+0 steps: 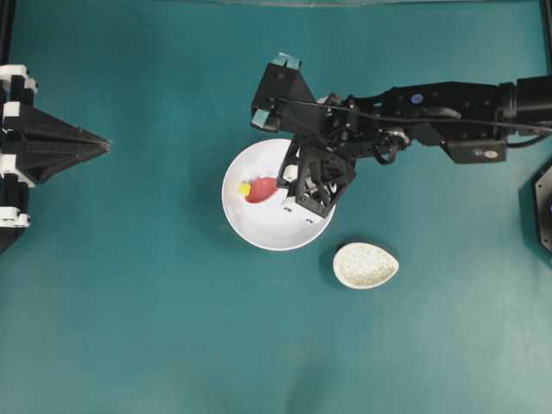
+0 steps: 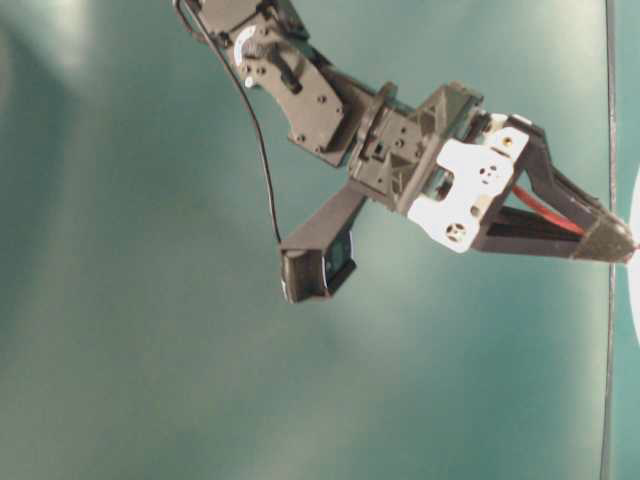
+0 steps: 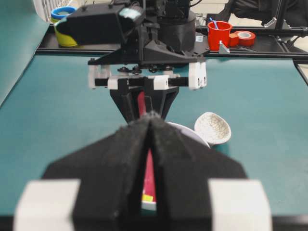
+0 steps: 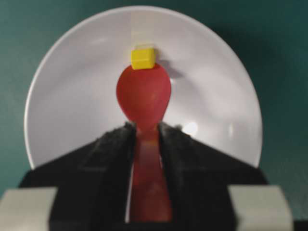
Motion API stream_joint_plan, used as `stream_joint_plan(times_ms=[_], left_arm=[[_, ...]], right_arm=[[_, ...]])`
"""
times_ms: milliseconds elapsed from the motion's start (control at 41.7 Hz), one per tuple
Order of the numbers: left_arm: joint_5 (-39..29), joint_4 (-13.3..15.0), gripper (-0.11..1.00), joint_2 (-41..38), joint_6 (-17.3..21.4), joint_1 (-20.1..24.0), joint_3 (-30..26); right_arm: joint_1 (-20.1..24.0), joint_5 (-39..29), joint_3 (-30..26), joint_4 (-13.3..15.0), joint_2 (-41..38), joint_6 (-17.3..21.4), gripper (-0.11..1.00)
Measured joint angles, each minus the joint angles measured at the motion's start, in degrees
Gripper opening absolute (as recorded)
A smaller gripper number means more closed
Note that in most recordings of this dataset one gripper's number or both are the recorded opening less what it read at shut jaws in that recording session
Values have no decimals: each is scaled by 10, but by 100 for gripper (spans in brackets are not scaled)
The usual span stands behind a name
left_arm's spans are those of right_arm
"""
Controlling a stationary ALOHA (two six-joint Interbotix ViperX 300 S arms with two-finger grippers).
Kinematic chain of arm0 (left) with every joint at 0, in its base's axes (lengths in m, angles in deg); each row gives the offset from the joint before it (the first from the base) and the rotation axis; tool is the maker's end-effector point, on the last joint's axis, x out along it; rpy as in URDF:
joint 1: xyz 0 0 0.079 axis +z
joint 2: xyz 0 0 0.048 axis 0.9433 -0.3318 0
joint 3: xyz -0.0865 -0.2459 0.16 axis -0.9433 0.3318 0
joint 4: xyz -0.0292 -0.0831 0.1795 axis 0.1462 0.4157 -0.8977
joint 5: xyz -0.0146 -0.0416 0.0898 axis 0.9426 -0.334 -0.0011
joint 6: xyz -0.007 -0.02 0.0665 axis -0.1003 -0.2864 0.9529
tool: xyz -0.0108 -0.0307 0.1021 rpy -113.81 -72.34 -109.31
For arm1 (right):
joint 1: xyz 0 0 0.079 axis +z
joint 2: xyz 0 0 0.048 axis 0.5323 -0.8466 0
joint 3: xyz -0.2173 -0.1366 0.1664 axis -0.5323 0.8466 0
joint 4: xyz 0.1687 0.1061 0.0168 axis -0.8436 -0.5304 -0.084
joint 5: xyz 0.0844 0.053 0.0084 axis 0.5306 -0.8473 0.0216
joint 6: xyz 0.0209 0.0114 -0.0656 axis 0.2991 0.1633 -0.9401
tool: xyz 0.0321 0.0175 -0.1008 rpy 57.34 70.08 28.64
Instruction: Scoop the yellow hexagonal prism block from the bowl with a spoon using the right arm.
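The white bowl (image 1: 259, 226) sits mid-table, and it fills the right wrist view (image 4: 72, 96). My right gripper (image 1: 280, 183) reaches into it from the right, shut on the handle of the red-pink spoon (image 4: 144, 96). The spoon's scoop (image 1: 261, 189) lies low in the bowl, pointing left. The yellow block (image 4: 143, 57) sits right at the tip of the scoop (image 1: 245, 188); whether it rests on the scoop or on the bowl I cannot tell. My left gripper (image 1: 105, 145) is shut and empty at the far left, pointing at the bowl (image 3: 151, 118).
A speckled beige spoon rest (image 1: 366, 265) lies just right of and below the bowl (image 3: 212, 127). Beyond the table's far edge stand a red cup (image 3: 219, 34), tape rolls (image 3: 245, 36) and a yellow-blue container (image 3: 63, 29).
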Motion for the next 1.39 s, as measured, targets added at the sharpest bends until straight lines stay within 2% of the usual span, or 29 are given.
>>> stream_joint_plan(times_ms=[480,1055,1391], left_arm=[[0,-1,0,0,0,0,0],[1,0,0,0,0,0,0],[0,0,0,0,0,0,0]], right_arm=[[12,79,41,1,23,0,25],[25,135,62,1,24,0,25],[32,188,99,1,50,0,25]])
